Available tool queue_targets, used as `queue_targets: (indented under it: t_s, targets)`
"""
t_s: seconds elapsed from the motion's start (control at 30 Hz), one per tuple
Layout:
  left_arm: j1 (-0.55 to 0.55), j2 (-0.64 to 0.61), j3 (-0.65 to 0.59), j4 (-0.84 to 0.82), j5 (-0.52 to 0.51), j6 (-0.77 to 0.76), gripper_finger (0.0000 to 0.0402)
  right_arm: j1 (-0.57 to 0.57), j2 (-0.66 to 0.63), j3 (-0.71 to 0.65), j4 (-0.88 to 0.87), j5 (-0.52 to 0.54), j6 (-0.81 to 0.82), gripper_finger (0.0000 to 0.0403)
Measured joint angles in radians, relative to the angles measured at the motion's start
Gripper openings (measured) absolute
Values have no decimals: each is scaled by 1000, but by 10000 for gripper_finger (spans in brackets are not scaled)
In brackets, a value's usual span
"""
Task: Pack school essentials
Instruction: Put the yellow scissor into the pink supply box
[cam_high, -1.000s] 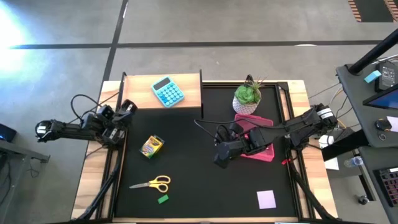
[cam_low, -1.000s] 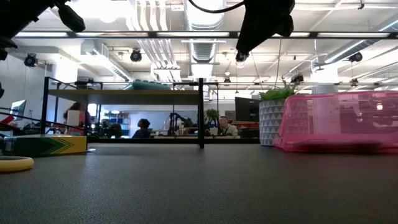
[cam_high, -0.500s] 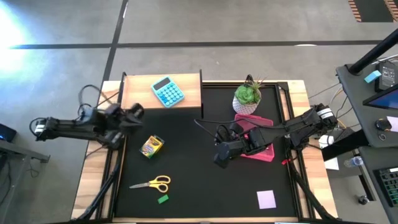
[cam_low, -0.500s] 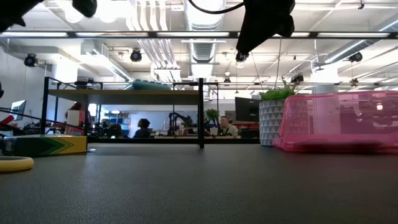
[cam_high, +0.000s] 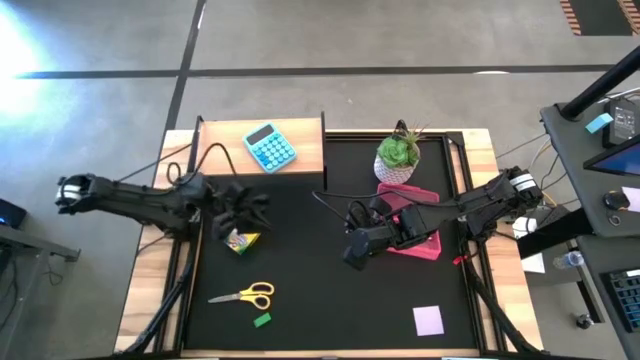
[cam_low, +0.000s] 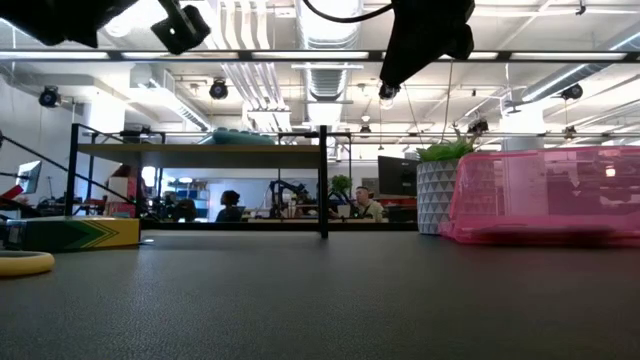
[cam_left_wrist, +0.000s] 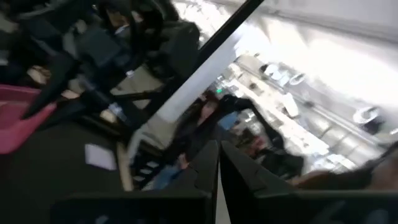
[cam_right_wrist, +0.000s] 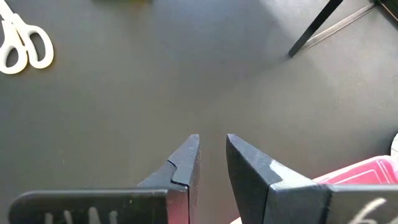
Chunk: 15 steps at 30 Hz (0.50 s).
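The yellow-green crayon box (cam_high: 241, 240) lies flat on the black mat, with my left gripper (cam_high: 258, 206) shut and hanging in the air just above and beyond it. Yellow-handled scissors (cam_high: 245, 295), a small green eraser (cam_high: 262, 320) and a lilac notepad (cam_high: 428, 320) lie near the front edge. My right gripper (cam_right_wrist: 211, 146) hovers over bare mat beside the pink case (cam_high: 412, 240); its fingers stand a narrow gap apart with nothing between them.
A light-blue calculator (cam_high: 270, 147) lies on the wooden board at the far left. A potted green plant (cam_high: 398, 155) stands behind the pink case. The mat's middle (cam_high: 300, 270) is bare. People sit in the room beyond the table.
My left arm has reached from the table's left edge toward the right, until its gripper is over the crayon box, rising a little and rolling at the wrist. It has stayed shut. Nothing on the table has moved.
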Motion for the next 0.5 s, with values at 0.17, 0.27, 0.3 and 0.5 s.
queue_targets:
  t_s: [0.17, 0.27, 0.3, 0.5]
  targets:
    - [-3, 149, -4, 228, 73, -61, 0, 0, 0, 0, -1, -11, 0, 68]
    - [-8, 212, -2, 433, 136, -58, 0, 2, 0, 0, -1, -12, 0, 68]
    - [-9, 228, -2, 469, 144, -62, 0, 2, 0, 0, -3, -12, -1, 68]
    - [-9, 281, 0, 488, 195, -52, 0, 2, 0, -14, -10, -12, -2, 68]
